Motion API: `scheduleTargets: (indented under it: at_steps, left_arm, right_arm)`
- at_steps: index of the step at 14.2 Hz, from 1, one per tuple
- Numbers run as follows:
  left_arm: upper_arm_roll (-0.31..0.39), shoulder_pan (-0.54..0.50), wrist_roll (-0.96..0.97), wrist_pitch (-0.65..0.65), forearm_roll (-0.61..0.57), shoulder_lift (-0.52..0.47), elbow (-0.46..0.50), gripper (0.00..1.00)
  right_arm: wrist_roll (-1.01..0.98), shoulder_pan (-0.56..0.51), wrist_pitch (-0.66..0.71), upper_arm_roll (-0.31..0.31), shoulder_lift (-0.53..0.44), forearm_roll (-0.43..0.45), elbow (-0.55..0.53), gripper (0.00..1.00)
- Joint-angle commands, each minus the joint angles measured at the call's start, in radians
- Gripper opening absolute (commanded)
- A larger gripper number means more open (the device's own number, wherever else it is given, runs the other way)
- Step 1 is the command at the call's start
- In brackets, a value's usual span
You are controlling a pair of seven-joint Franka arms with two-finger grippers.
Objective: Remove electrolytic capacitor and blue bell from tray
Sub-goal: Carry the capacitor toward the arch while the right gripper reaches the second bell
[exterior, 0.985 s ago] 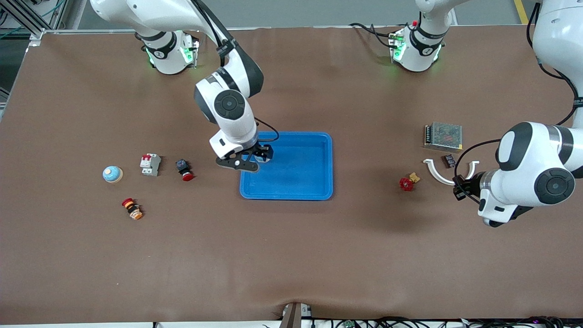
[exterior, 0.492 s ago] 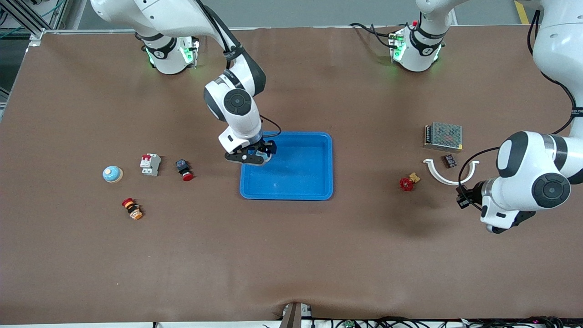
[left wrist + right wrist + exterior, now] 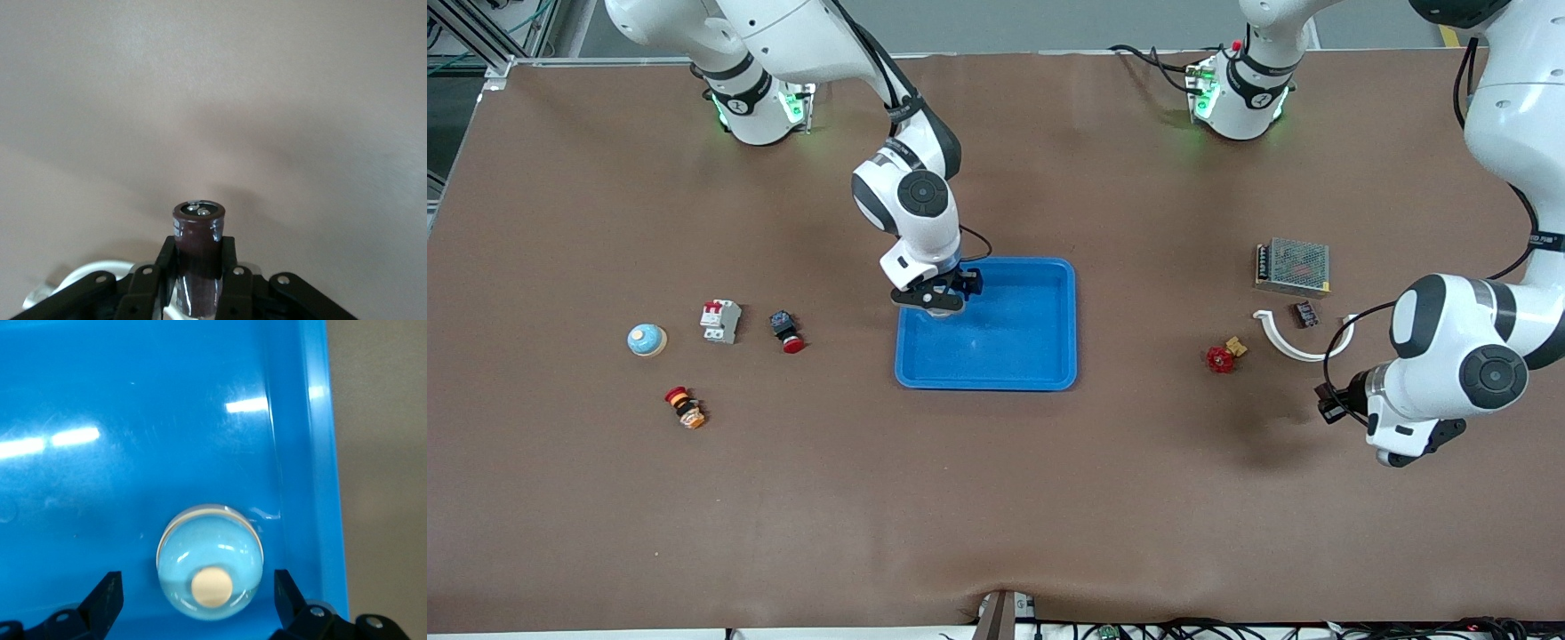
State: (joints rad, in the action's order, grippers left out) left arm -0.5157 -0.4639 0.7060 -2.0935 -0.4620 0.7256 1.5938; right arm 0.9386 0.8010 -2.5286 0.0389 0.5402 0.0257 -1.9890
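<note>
A light-blue bell (image 3: 210, 563) with a cream button sits on the floor of the blue tray (image 3: 1074, 320), in the corner toward the right arm's end and away from the front camera. My right gripper (image 3: 941, 298) hangs open just above it, with one fingertip (image 3: 107, 593) on each side, clear of the dome. The front view hides this bell under that hand. A dark brown capacitor (image 3: 199, 233) with a silver top stands upright in my left gripper (image 3: 198, 267), which is shut on it. The left arm's hand (image 3: 1409, 427) is over bare table at the left arm's end.
A second light-blue bell (image 3: 646, 340), a white circuit breaker (image 3: 720, 320), a red push button (image 3: 787, 333) and a red-and-yellow switch (image 3: 685, 407) lie toward the right arm's end. A metal power supply (image 3: 1292, 265), white curved piece (image 3: 1285, 342) and red valve (image 3: 1221, 358) lie by the left arm.
The right gripper, still open, has shifted from the tray's rim to over its corner. The left hand has carried the capacitor toward the front camera.
</note>
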Motion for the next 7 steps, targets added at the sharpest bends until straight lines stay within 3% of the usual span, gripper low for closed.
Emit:
scheduleTargets:
  at_steps: [1, 7]
  left_arm:
    - [0.002, -0.016, 0.001, -0.046, -0.032, -0.015, 0.058, 0.00]
    - [0.002, -0.030, 0.062, -0.049, -0.032, -0.020, 0.106, 0.00]
  right_arm:
    - [0.026, 0.006, -0.029, 0.010, 0.010, 0.028, -0.005, 1.00]
    - [0.026, -0.003, -0.045, 0.012, 0.015, 0.030, -0.005, 1.00]
